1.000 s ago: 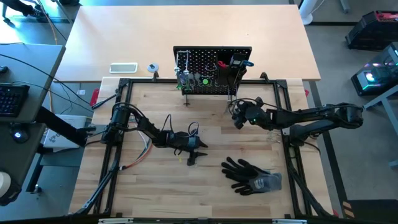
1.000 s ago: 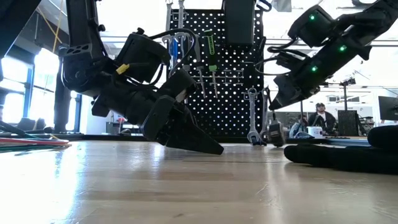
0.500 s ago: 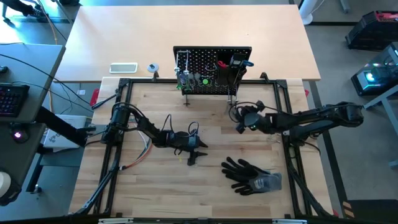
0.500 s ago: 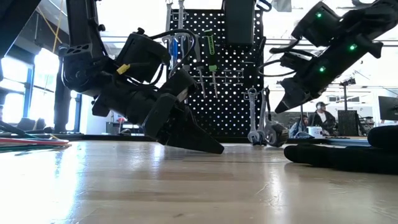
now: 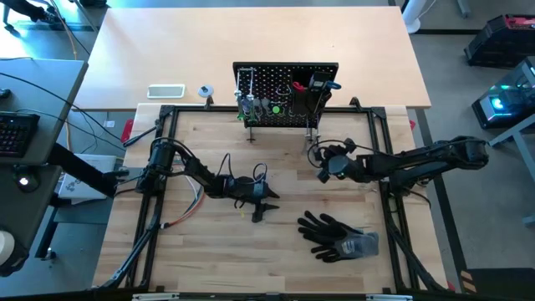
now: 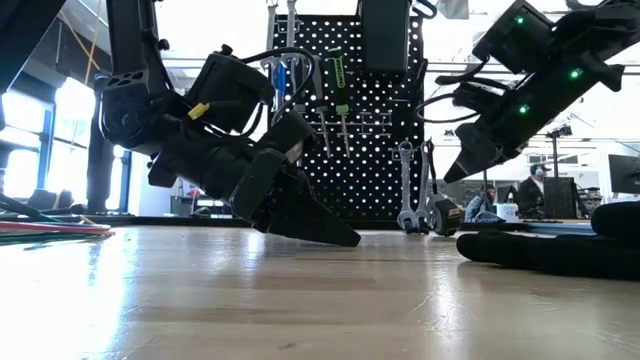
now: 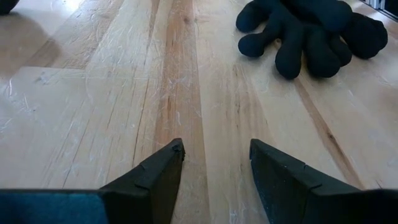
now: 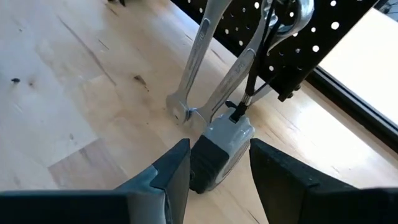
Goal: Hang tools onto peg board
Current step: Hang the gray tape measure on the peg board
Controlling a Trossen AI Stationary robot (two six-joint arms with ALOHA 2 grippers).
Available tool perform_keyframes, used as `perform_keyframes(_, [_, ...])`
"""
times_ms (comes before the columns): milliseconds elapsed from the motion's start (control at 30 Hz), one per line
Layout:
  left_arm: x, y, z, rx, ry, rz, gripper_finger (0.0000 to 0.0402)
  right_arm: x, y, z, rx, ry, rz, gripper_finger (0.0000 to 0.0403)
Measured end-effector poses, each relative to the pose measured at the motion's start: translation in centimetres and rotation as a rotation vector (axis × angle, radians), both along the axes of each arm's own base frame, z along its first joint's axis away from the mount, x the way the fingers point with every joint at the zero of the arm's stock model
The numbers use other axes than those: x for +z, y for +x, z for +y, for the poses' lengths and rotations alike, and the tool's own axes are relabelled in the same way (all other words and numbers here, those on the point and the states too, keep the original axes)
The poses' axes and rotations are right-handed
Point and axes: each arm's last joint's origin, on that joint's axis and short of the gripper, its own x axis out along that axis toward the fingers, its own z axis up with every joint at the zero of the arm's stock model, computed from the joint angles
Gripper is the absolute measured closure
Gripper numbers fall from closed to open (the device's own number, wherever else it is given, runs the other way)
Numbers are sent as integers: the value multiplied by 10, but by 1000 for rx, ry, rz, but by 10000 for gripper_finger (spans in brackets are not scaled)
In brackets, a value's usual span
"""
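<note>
While the left gripper (image 5: 266,203) rested low on the wooden table (image 5: 217,251), mid-left of the work area, its fingers (image 7: 158,177) stood apart with bare wood between them and nothing held. In the low view its fingertips reached down to the tabletop. The black gloves (image 5: 334,234) lay on the table off to that gripper's right, well apart from it; the left wrist view showed them (image 7: 314,31) ahead of the open fingers.

The right gripper (image 5: 321,170) hung above the table, near the right front foot of the peg board (image 5: 286,94). Its fingers (image 8: 168,171) were parted and empty. Between and just beyond them, in the right wrist view, sat a small silver-and-black tool (image 8: 221,149) on the wood, connected by a thin black cord to the board above. Whether the fingers touched it could not be told. Two silver wrenches (image 8: 199,62) hung from the board's lower edge, their lower ends reaching the table just beside that tool.

The peg board stood upright at the far edge of the wooden table. In the low view it carried a green-handled driver (image 6: 340,85), a blue-handled tool (image 6: 282,80), the wrenches (image 6: 406,185) and a black box bin (image 6: 385,35) near its top. A bundle of coloured wires (image 5: 191,205) lay at the table's left side.
</note>
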Motion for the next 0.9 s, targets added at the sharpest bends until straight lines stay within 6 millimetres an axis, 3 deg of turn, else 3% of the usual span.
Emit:
perform_keyframes(333, [0, 0, 0, -4, 9, -3, 220, 3, 4, -1, 14, 27, -63, 245])
perform_keyframes(567, [0, 0, 0, -11, 22, -6, 220, 6, 3, -13, -69, -52, -51, 245])
perform_keyframes(900, [0, 0, 0, -19, 41, -9, 220, 9, 4, -38, -17, -31, -59, 245])
